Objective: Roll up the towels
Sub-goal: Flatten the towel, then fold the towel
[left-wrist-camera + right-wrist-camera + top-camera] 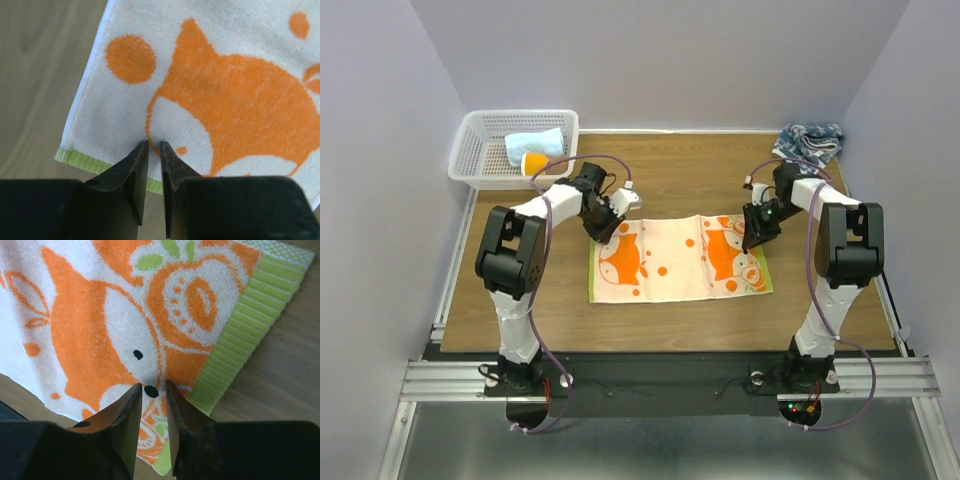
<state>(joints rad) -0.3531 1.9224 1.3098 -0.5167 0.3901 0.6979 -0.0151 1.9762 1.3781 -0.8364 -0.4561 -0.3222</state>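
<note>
The white towel with orange prints (670, 260) lies flat and spread on the wooden table, its green edges to the left and right (240, 330). My left gripper (607, 232) rests tips-down on the towel's far left corner; in the left wrist view (154, 143) the jaws stand almost together with a thin slit, no cloth pinched, on the towel (225, 85). My right gripper (752, 240) is tips-down near the towel's right end; in its wrist view (153, 385) the jaws are narrowly apart over the towel (90, 325). The dark-blue-and-white towel (810, 140) lies crumpled at the back right.
A white mesh basket (470, 150) stands at the back left corner, holding a light-blue cloth (535, 143) and an orange cup (535, 163). Grey walls enclose the table on three sides. Bare wood shows around the towel (40, 75).
</note>
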